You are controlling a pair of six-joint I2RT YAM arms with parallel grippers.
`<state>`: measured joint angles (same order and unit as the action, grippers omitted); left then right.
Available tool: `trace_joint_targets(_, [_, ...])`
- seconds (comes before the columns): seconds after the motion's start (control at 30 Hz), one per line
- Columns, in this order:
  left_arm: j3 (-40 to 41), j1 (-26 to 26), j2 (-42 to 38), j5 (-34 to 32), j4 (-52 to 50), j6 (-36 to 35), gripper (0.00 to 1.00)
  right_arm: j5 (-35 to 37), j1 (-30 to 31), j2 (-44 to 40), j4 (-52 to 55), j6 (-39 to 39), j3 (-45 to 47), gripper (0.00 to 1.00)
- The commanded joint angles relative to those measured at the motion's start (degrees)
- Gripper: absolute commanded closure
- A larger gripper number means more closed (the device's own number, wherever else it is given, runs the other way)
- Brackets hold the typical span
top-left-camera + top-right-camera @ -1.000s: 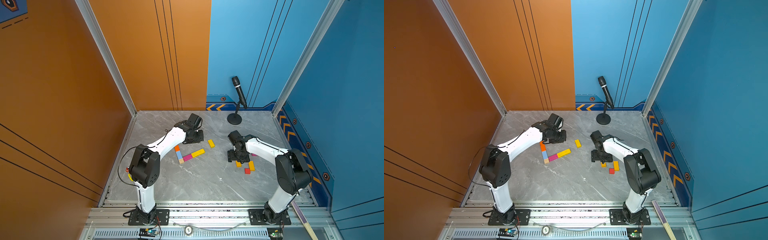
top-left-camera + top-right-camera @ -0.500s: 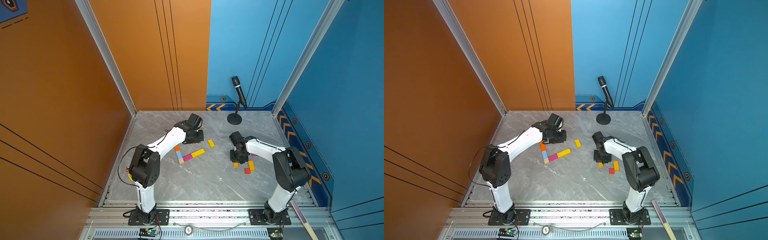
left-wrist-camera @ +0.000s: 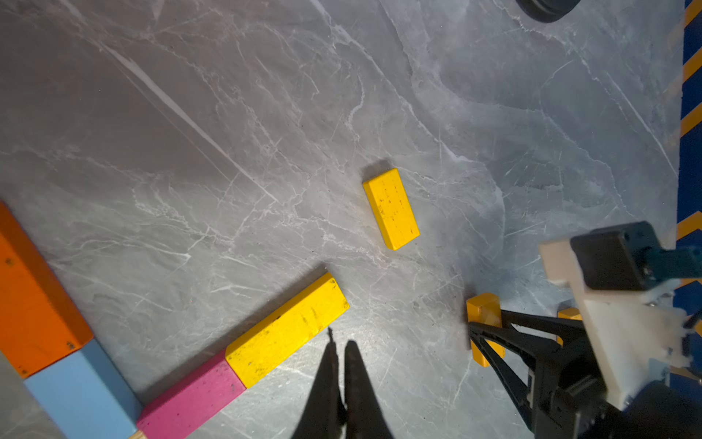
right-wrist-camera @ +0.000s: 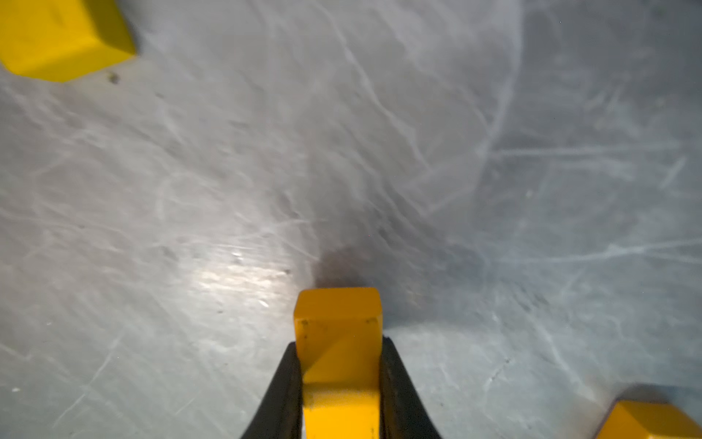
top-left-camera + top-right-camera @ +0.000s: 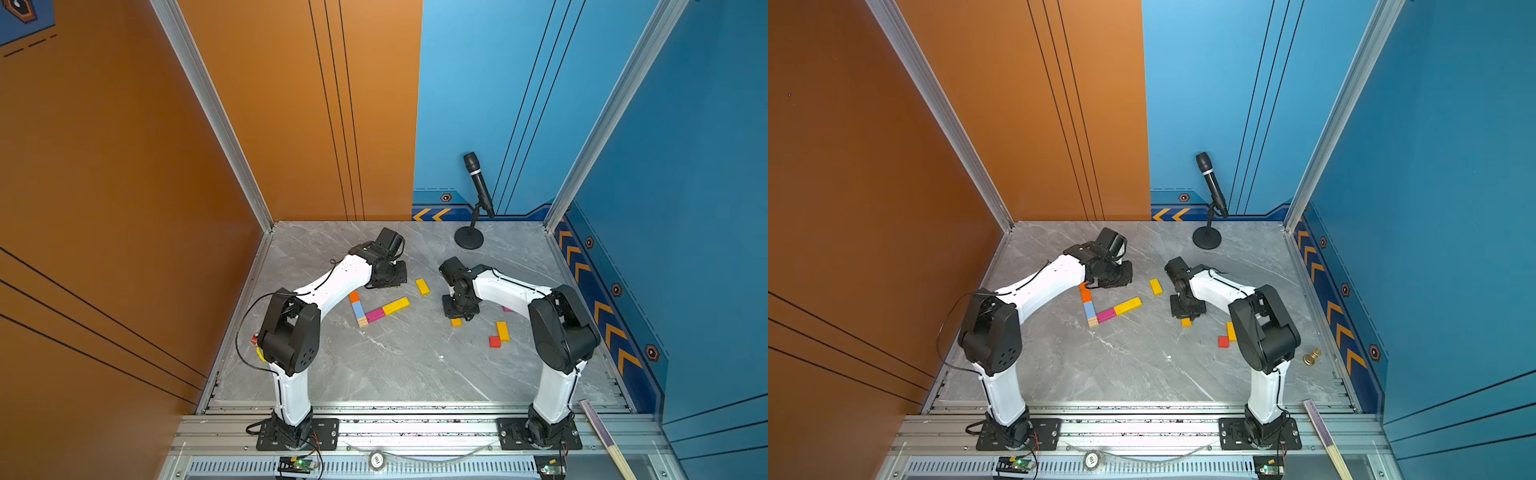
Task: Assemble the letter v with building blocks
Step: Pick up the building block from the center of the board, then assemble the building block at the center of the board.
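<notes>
Building blocks form a V-like corner left of centre: orange (image 5: pixel 353 296), light blue (image 5: pixel 357 309) and plain wood (image 5: pixel 363 322) in one arm, pink (image 5: pixel 375 314) and yellow (image 5: pixel 395 306) in the other. A loose yellow brick (image 5: pixel 422 286) lies beyond it. My right gripper (image 4: pixel 338 346) is shut on a small amber block (image 4: pixel 338 327) at the table surface, also seen in a top view (image 5: pixel 456 322). My left gripper (image 3: pixel 340 338) is shut and empty, hovering near the yellow arm's end (image 3: pixel 288 327). An amber brick (image 5: pixel 503 331) and a red cube (image 5: pixel 494 341) lie to the right.
A microphone (image 5: pixel 1212 185) on a round base (image 5: pixel 1206 240) stands at the back. A small brass knob (image 5: pixel 1311 356) sits near the right wall. Walls enclose the grey marble table (image 5: pixel 395 374) on three sides.
My right gripper's jaws have closed onto the small amber block. The left arm has stayed still.
</notes>
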<state>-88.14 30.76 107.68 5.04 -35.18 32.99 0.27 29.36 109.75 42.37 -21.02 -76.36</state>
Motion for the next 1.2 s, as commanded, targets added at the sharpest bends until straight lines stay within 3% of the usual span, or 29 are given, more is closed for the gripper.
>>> trace_joint_targets(0.0, [1.4,-0.4,-2.2,-0.7,0.0,0.1,0.91,1.3,0.8,3.4,5.2,7.3,-6.4,0.86])
trace_joint_targets(0.4, [5.0,-2.2,-5.3,-1.5,1.4,0.6,0.92,0.7,3.0,13.3,10.3,14.2,-20.6,0.86])
trace_joint_targets(1.17, [7.9,-3.7,-6.8,-1.0,2.4,0.9,0.92,1.5,4.4,19.3,12.9,9.2,-28.5,0.84])
